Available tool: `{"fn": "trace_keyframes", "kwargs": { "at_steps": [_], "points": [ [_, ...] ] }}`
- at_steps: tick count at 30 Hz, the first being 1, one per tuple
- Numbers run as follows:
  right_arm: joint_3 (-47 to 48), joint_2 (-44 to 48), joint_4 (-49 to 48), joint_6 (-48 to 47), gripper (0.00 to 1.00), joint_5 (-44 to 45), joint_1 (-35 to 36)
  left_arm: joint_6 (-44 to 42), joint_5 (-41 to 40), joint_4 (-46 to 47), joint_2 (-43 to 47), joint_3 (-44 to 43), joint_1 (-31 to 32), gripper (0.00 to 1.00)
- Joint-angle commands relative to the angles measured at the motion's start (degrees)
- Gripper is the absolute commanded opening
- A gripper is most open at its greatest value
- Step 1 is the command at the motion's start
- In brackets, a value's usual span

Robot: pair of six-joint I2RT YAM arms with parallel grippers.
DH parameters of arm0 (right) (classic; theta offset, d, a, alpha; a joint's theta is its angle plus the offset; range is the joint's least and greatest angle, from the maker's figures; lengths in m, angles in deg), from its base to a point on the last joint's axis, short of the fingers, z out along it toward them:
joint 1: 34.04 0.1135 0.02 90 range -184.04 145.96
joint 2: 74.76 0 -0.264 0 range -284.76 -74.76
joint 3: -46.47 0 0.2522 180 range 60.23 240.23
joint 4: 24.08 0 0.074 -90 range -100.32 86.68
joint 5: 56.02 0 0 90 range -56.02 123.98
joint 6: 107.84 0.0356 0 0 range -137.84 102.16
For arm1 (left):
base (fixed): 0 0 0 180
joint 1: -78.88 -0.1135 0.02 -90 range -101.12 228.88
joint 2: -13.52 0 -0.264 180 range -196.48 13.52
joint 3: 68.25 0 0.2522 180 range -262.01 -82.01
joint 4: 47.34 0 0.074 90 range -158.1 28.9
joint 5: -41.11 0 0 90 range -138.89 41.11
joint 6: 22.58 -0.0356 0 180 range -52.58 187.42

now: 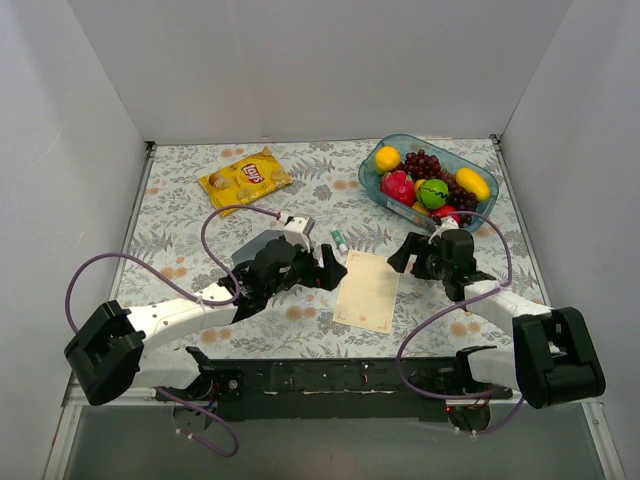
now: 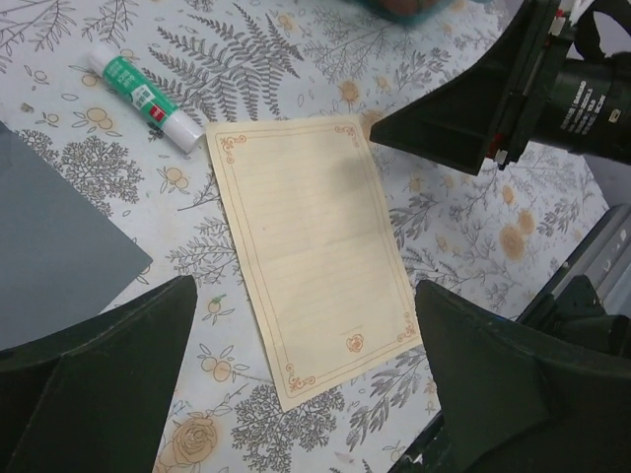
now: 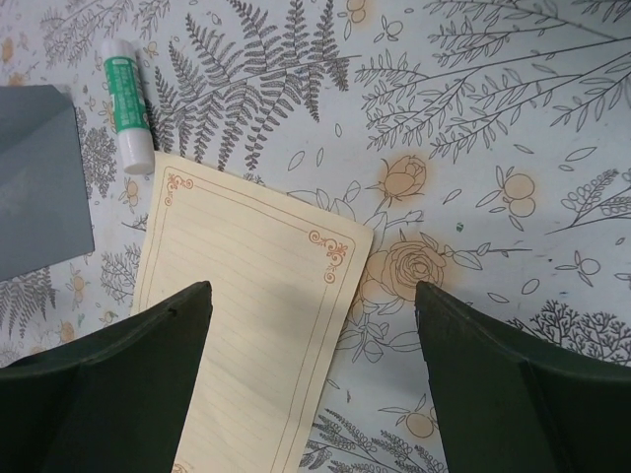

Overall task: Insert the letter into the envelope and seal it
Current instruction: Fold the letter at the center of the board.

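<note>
Letter point(image 1: 368, 290) lies flat, face up, on the fern-print table point(image 1: 200, 215), near the front edge and between the two arms. Left gripper point(image 1: 335, 268) hovers just at its left side, jaws spread wide, nothing between them; its wrist view shows both dark fingers point(image 2: 108, 394) straddling the sheet's near end without touching it. Right gripper point(image 1: 403, 252) hangs over the letter's far right corner, jaws also spread wide and empty. Envelope point(image 2: 49, 246) lies flat to the left of the letter, apart from it; only part of it is visible. Glue stick point(image 1: 340, 239) lies just beside the letter's far left corner. Crisp bag point(image 1: 245, 178) and fruit bowl point(image 1: 385, 185) sit well apart at the back.
</note>
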Motion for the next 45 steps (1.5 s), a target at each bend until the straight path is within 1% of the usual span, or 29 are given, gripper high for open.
{"fn": "trace_keyframes", "kwargs": {
  "at_steps": [1, 4, 7, 8, 11, 17, 21, 31, 35, 37, 40, 45],
  "points": [
    [2.18, -2.85, -2.49, -0.81, 0.90, -4.19, 0.12, -2.68, 2.80, 3.20, -0.65, 2.56, 0.85, 0.94],
    [1.56, -3.56, -3.01, -1.78, 0.90, -3.94, 0.04, -3.12, 3.50, 4.34, -1.35, 3.97, 1.20, 0.98],
    [1.65, -4.44, -2.93, -2.66, 0.90, -3.15, 0.04, -3.47, 4.21, 6.19, -3.19, 5.20, 1.81, 0.98],
    [1.99, -4.70, -2.93, -2.75, 0.90, -3.06, 0.04, -3.64, 5.86, 6.63, -3.72, 5.20, 2.34, 0.98],
    [2.44, -5.76, -2.93, -3.36, 0.90, -2.79, 0.12, -3.82, 7.19, 7.25, -6.18, 4.67, 4.00, 0.98],
    [3.14, -7.96, -2.31, -3.72, 0.89, -2.79, 0.12, -3.65, 7.46, 7.77, -8.73, 4.32, 7.52, 0.98],
    [2.53, -8.66, -2.05, -2.49, 0.86, -4.20, 0.12, -3.12, 8.25, 9.26, -9.61, 5.02, 8.32, 0.98],
    [1.56, -8.13, 0.41, -1.08, 0.84, -3.84, 0.12, -3.29, 10.45, 11.64, -13.12, 4.06, 8.93, 0.96],
    [1.21, -8.13, 1.29, -0.73, 0.82, -3.93, 0.12, -5.57, 8.96, 11.91, -15.49, 1.69, 8.93, 0.96],
    [1.12, -8.22, 1.55, -0.46, 0.81, -4.02, 0.04, -6.80, 7.46, 10.85, -16.90, -1.47, 8.85, 0.96],
    [1.03, -8.49, 1.82, -0.11, 0.80, -4.72, 0.04, -8.56, 9.21, 10.85, -18.40, -5.08, 8.14, 0.96],
    [0.16, -8.14, 2.78, 0.94, 0.78, -4.90, 0.12, -8.66, 10.01, 11.29, -21.65, -8.60, 7.44, 0.96]
  ]
}}
